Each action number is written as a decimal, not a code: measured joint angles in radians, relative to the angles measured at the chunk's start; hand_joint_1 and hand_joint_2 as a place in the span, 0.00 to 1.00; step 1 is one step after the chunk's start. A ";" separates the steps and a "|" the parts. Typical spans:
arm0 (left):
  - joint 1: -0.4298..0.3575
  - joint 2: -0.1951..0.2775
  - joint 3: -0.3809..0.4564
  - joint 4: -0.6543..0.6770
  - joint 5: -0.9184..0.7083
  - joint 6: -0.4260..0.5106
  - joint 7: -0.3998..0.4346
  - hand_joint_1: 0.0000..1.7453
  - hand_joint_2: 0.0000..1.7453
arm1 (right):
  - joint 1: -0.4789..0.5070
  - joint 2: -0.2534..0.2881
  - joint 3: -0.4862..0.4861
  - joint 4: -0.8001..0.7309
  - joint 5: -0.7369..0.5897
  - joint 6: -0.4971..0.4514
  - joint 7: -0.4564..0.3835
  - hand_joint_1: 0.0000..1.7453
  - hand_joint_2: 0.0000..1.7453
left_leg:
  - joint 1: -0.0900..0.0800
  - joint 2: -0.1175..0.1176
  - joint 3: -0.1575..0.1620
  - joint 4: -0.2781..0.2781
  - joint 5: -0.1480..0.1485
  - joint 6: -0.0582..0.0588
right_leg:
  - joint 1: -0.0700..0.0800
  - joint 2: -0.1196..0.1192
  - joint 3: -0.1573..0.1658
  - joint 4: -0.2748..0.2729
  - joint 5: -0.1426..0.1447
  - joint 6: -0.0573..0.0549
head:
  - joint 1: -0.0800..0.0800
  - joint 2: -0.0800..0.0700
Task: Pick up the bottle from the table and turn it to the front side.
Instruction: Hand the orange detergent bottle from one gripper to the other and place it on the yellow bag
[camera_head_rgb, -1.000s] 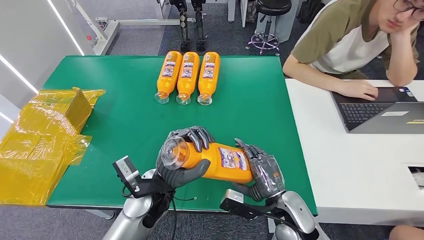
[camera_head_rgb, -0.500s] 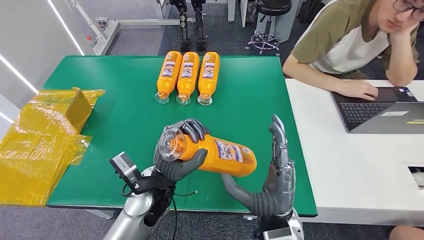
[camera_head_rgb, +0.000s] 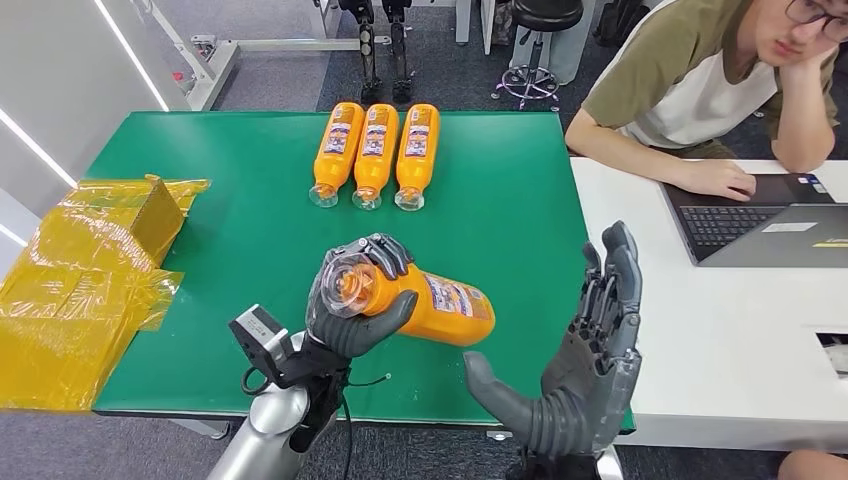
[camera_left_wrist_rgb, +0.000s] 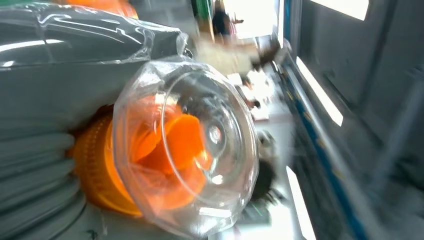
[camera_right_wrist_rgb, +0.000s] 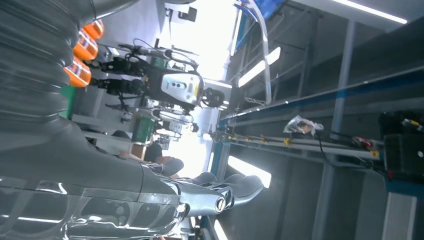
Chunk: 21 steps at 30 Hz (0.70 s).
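My left hand (camera_head_rgb: 352, 318) grips an orange bottle (camera_head_rgb: 440, 308) by its neck, just behind the clear cap (camera_head_rgb: 343, 285), and holds it lying sideways above the near edge of the green table (camera_head_rgb: 250, 240). Its label faces up. In the left wrist view the clear cap (camera_left_wrist_rgb: 192, 150) over the orange neck is right in front of the camera, with my left hand (camera_left_wrist_rgb: 45, 130) around the neck. My right hand (camera_head_rgb: 585, 365) is off the bottle, to its right, fingers spread and pointing up. The right wrist view shows my right hand (camera_right_wrist_rgb: 150, 200) with its fingers straight and nothing in it.
Three more orange bottles (camera_head_rgb: 374, 152) lie side by side at the table's far edge. Yellow wrapped packages (camera_head_rgb: 85, 275) take up the left side. A person (camera_head_rgb: 720, 80) sits at a white desk (camera_head_rgb: 700, 330) on the right with a laptop (camera_head_rgb: 770, 225).
My right hand has let go of the bottle's base and drawn away to the right, opening up. My left hand keeps the bottle, shifted slightly.
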 joint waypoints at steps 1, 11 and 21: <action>0.000 0.000 0.000 0.000 -0.003 0.001 0.001 1.00 1.00 | 0.000 0.000 0.000 0.000 0.000 0.000 0.000 0.00 1.00 | 0.000 0.000 0.000 0.000 0.000 0.000 | 0.000 0.000 0.000 0.000 0.000 0.000 | 0.000 0.000; -0.086 0.194 0.133 0.035 -0.659 0.194 0.183 1.00 1.00 | 0.022 0.030 -0.027 -0.052 -0.008 0.000 -0.005 0.00 1.00 | 0.001 0.001 0.001 0.000 0.001 -0.001 | 0.000 0.002 0.000 0.001 0.000 0.000 | 0.000 0.000; -0.212 0.462 0.147 0.106 -0.823 0.232 0.278 1.00 1.00 | 0.073 0.014 -0.032 -0.052 -0.088 -0.026 -0.084 0.00 1.00 | 0.002 0.006 0.002 0.000 0.001 -0.002 | 0.001 0.007 -0.003 0.003 0.000 -0.002 | 0.000 0.000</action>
